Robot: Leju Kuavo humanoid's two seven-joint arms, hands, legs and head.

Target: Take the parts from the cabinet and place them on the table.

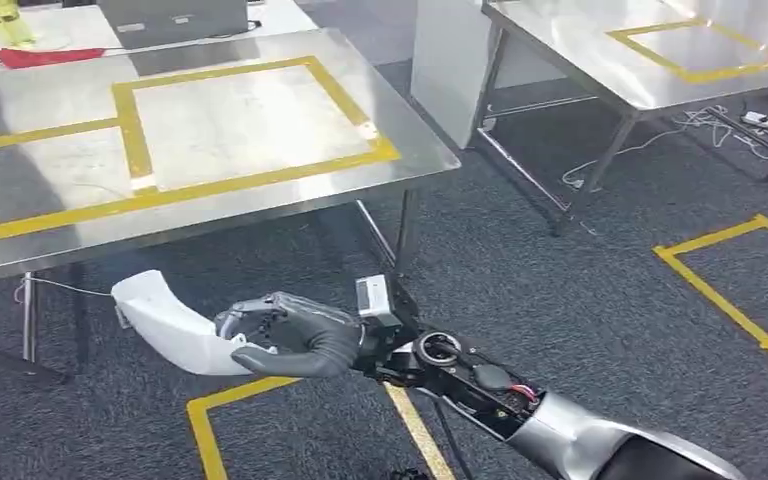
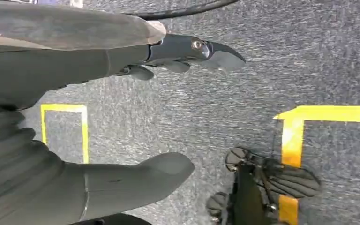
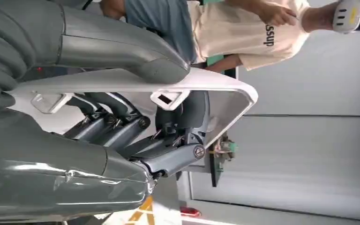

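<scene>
My right hand (image 1: 295,335) grips a white curved plastic part (image 1: 165,320), held out over the dark carpet just short of the steel table's (image 1: 260,195) front edge. In the right wrist view the dark fingers (image 3: 136,129) wrap the white part (image 3: 220,86) from inside, with the thumb over its outer face. My left hand (image 2: 122,117) hangs above the carpet with fingers (image 2: 187,49) and thumb spread apart, holding nothing. The table top carries yellow tape rectangles (image 1: 250,120).
A second steel table (image 1: 640,70) with a yellow tape square stands at the back right, cables on the floor beneath it. Yellow tape squares (image 1: 730,280) mark the carpet. A person in a cream shirt (image 3: 243,33) stands beyond the part. A red cloth (image 1: 45,57) lies farther back.
</scene>
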